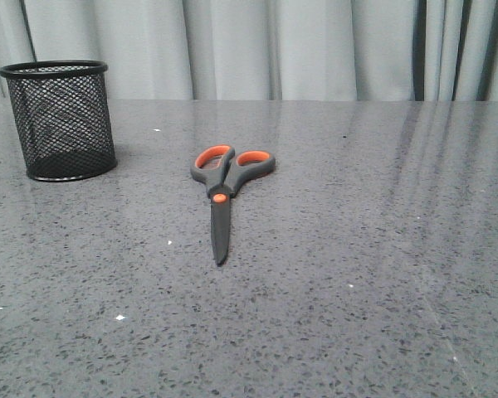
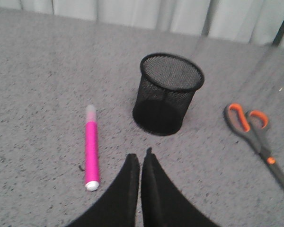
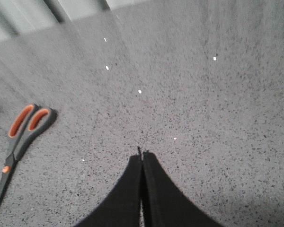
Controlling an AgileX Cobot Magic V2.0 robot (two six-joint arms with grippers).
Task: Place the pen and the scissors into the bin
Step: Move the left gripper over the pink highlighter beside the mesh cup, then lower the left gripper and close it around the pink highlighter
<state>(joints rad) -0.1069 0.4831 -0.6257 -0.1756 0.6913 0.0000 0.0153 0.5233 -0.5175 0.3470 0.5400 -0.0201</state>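
The scissors [image 1: 222,188] lie flat mid-table, handles far, blades toward me; they also show in the left wrist view [image 2: 255,135] and the right wrist view [image 3: 19,139]. The black mesh bin [image 1: 61,118] stands upright at the far left and looks empty from above in the left wrist view [image 2: 168,93]. The magenta pen [image 2: 91,149] lies on the table beside the bin, pale cap pointing away; it is out of the front view. My left gripper [image 2: 140,156] is shut and empty, short of the bin. My right gripper [image 3: 142,153] is shut and empty over bare table.
The grey speckled tabletop [image 1: 357,249] runs back to a pale curtain [image 1: 299,46]. Neither arm shows in the front view.
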